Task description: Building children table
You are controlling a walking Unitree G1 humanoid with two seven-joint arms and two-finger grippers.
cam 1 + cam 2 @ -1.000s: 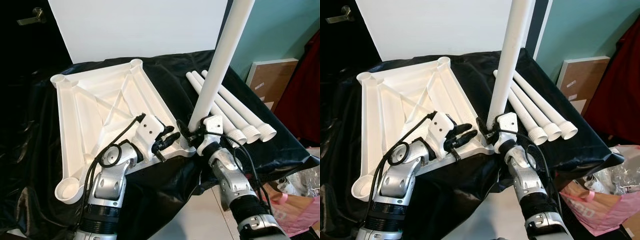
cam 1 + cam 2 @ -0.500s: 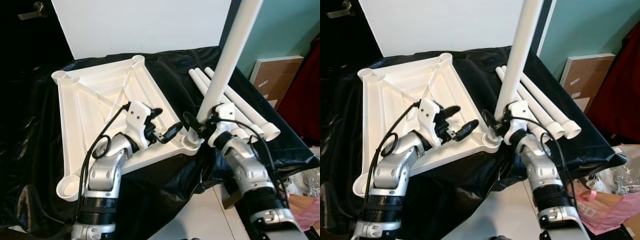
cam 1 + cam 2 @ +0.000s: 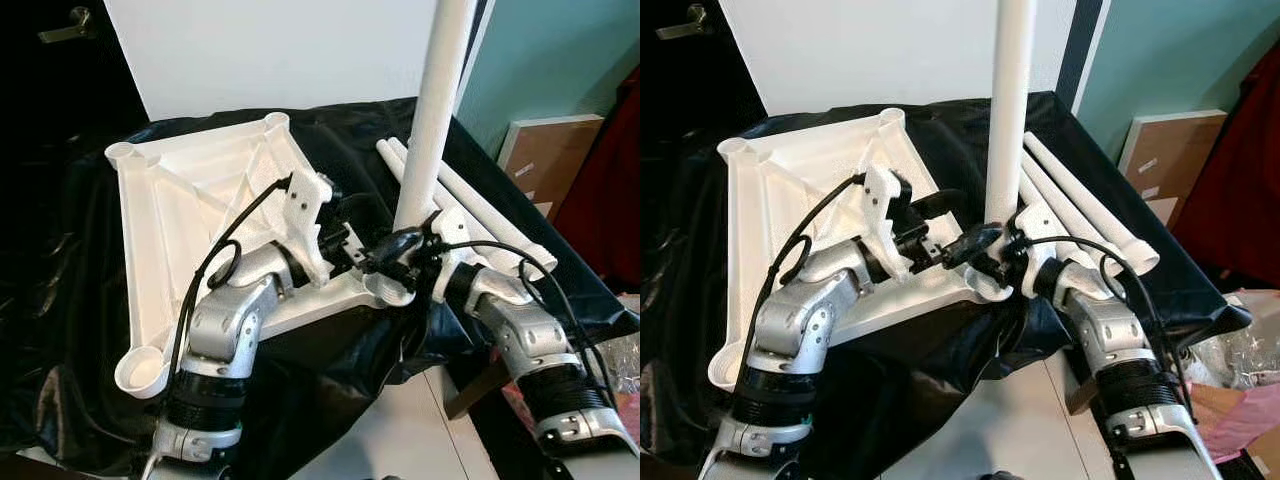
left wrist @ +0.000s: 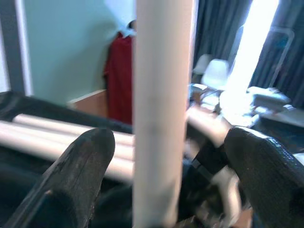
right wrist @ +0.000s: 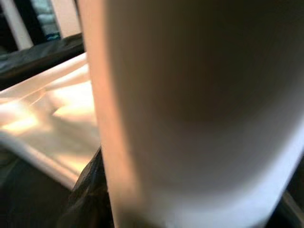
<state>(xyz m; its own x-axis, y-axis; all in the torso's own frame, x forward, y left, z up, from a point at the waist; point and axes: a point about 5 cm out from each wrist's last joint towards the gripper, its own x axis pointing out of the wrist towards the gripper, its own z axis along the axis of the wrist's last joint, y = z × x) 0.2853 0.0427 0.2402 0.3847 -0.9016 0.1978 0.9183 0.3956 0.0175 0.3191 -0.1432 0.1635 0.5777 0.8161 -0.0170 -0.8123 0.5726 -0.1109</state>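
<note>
The white tabletop [image 3: 170, 215] lies upside down on the black cloth. A long white leg [image 3: 436, 110] is held upright above its near right corner socket [image 3: 385, 291]. My right gripper [image 3: 418, 262] is shut on the leg's lower end, and the leg [image 5: 190, 114] looms very close in the right wrist view. My left gripper [image 3: 374, 226] is open and reaches in from the left. In the left wrist view its two fingers [image 4: 80, 166] stand apart on either side of the leg [image 4: 161, 114], with gaps showing. Three spare legs [image 3: 485, 215] lie side by side on the cloth to the right.
A large white board [image 3: 280, 50] leans against the wall behind the table. A cardboard box [image 3: 550, 160] stands on the right, and a pink bag [image 3: 1240, 425] sits on the floor at the lower right. The cloth-covered table's front edge [image 3: 330, 380] is close to me.
My left gripper left the tabletop's front rim, swung right and now stands open around the leg. The leg went from leaning right to upright in the right gripper.
</note>
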